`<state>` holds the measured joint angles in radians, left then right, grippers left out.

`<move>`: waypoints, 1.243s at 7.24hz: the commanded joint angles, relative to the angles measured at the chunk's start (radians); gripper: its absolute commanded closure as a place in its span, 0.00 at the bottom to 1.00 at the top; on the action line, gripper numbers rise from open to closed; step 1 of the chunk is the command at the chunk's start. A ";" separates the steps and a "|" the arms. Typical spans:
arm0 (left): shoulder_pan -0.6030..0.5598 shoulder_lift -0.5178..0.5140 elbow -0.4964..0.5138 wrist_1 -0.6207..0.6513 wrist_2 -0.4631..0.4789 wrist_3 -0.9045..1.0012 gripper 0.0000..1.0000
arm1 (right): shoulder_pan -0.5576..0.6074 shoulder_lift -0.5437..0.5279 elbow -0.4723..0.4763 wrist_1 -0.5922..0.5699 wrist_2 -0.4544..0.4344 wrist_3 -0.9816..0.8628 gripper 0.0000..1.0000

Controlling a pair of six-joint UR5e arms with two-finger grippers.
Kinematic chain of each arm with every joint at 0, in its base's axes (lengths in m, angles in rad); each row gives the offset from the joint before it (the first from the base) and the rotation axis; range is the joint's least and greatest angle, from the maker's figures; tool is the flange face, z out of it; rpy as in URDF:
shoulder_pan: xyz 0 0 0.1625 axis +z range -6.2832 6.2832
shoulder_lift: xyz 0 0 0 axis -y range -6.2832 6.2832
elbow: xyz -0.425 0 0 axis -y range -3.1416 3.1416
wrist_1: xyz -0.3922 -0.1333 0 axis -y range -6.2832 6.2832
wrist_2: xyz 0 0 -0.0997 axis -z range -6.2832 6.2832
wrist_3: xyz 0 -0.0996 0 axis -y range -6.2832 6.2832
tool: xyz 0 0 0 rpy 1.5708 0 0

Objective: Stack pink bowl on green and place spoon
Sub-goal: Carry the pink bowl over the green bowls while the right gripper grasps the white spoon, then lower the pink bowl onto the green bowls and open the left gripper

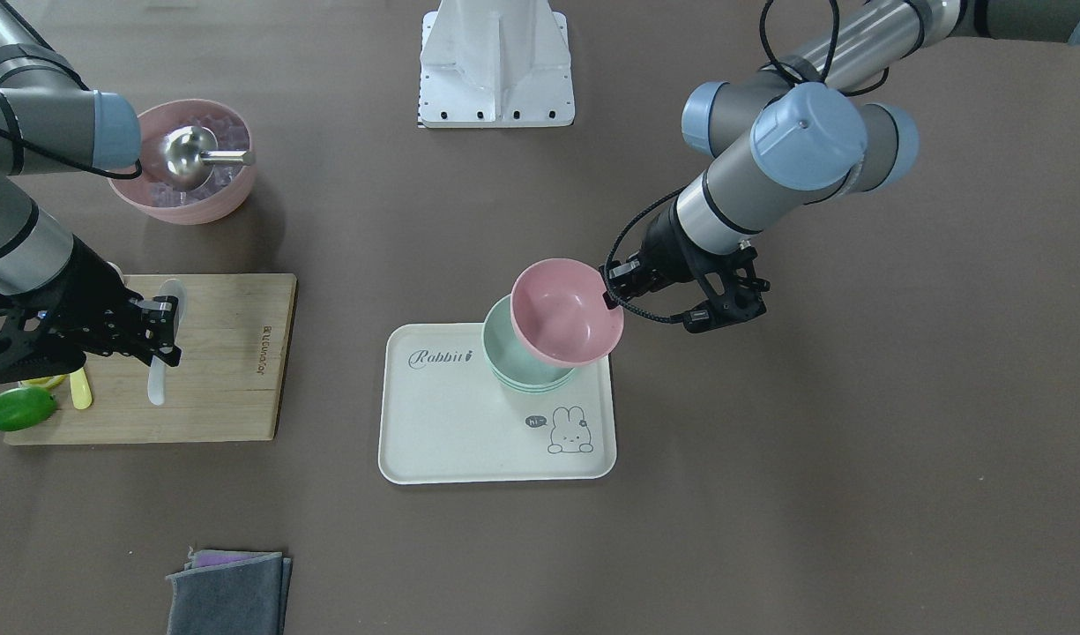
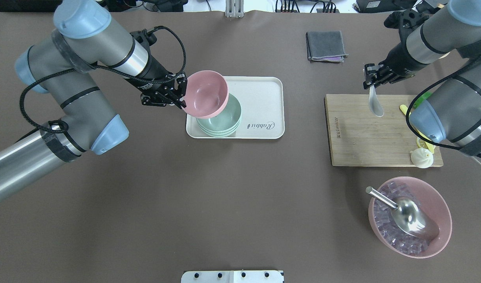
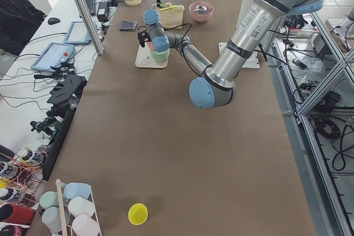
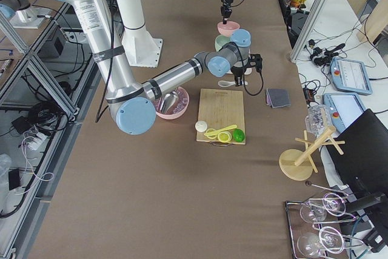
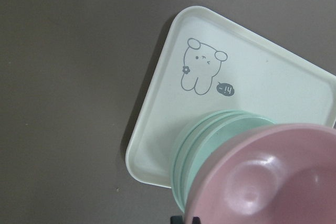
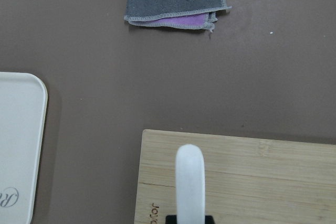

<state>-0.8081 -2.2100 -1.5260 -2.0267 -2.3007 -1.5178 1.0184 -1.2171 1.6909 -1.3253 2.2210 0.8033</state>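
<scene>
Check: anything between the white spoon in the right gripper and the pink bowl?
Nothing visible. Bare brown table lies between the white spoon in the right gripper and the pink bowl, held tilted over the green bowls by the left gripper. Folded grey cloth sits aside.

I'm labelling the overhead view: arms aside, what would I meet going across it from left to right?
pink bowl → grey cloth → spoon → white bun

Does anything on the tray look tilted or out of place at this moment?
Yes. The pink bowl hangs tilted in the left gripper, off-centre over the green bowls, not yet nested.
</scene>
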 commanded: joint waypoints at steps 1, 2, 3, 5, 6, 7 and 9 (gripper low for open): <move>0.024 -0.007 0.056 -0.092 0.004 -0.030 1.00 | 0.000 0.001 0.001 0.000 0.000 0.001 1.00; 0.033 -0.007 0.055 -0.093 0.003 -0.032 1.00 | 0.000 0.002 0.001 0.000 0.000 0.001 1.00; 0.041 -0.010 0.055 -0.093 0.003 -0.039 1.00 | 0.000 0.002 0.001 0.000 0.000 0.001 1.00; 0.059 -0.022 0.058 -0.096 0.035 -0.053 1.00 | 0.000 0.004 0.001 0.000 0.000 0.001 1.00; 0.061 -0.022 0.058 -0.096 0.035 -0.053 1.00 | 0.000 0.004 0.001 0.000 0.000 0.001 1.00; 0.061 -0.022 0.060 -0.096 0.035 -0.051 1.00 | 0.000 0.004 0.001 0.000 0.000 0.001 1.00; 0.061 -0.020 0.066 -0.096 0.035 -0.048 0.69 | 0.000 0.004 0.001 0.000 0.000 0.001 1.00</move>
<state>-0.7472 -2.2309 -1.4623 -2.1230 -2.2659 -1.5679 1.0185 -1.2134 1.6920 -1.3254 2.2212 0.8038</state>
